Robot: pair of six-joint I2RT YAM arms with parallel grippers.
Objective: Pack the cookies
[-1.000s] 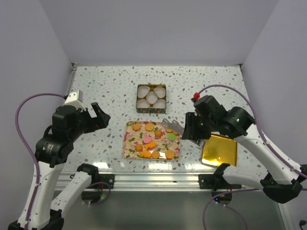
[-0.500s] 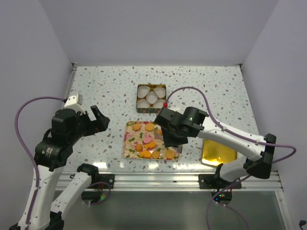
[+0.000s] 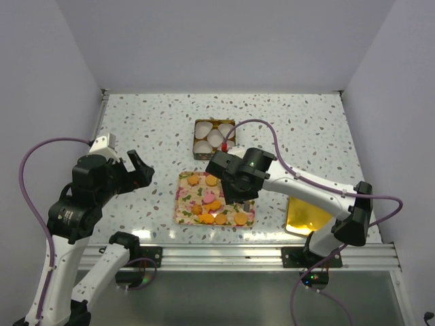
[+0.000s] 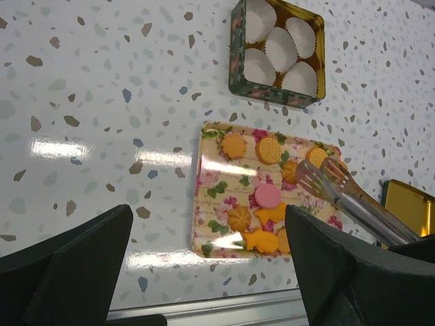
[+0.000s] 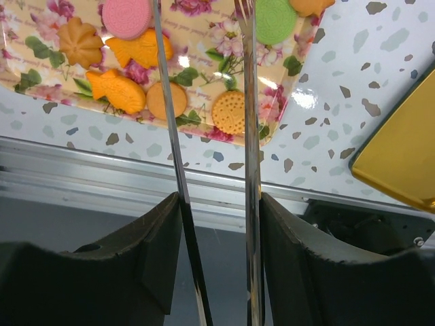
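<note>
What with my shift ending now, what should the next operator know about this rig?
Left gripper: open, empty, left of the floral tray.
Right gripper: shut on metal tongs, tips over the tray.
Cookies: all on the tray; the tin's paper cups are empty, gold lid right of the tray.
Done: nothing packed. Left: move every cookie into the cups.

Glossy tray (image 4: 216, 185), matt cookies (image 4: 267, 195), shiny metal tongs (image 5: 250, 136), smooth speckled table (image 4: 102, 102), seemingly paper cups (image 4: 282, 49)
</note>
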